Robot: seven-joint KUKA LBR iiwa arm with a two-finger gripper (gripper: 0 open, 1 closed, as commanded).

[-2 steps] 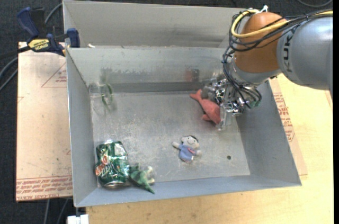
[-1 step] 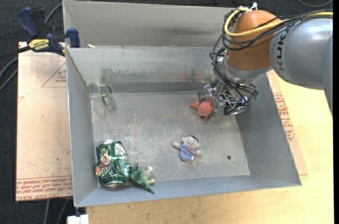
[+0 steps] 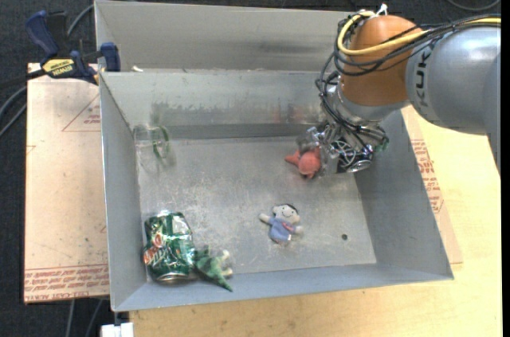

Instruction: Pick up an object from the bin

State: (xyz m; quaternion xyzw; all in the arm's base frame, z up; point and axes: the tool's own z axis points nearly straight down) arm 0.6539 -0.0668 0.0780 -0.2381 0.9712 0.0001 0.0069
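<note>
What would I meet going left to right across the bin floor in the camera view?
crushed green can → green toy → small blue-and-white figure → red toy → gripper

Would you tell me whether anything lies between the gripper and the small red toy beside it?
Nothing visible does: the gripper sits right beside the red toy at the right of the bin. The small blue doll lies apart toward the front, the crushed green can in the front left corner.

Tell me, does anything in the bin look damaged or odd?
Yes: the green can in the bin's lower-left corner is crushed and dented. It lies beside a green toy.
</note>
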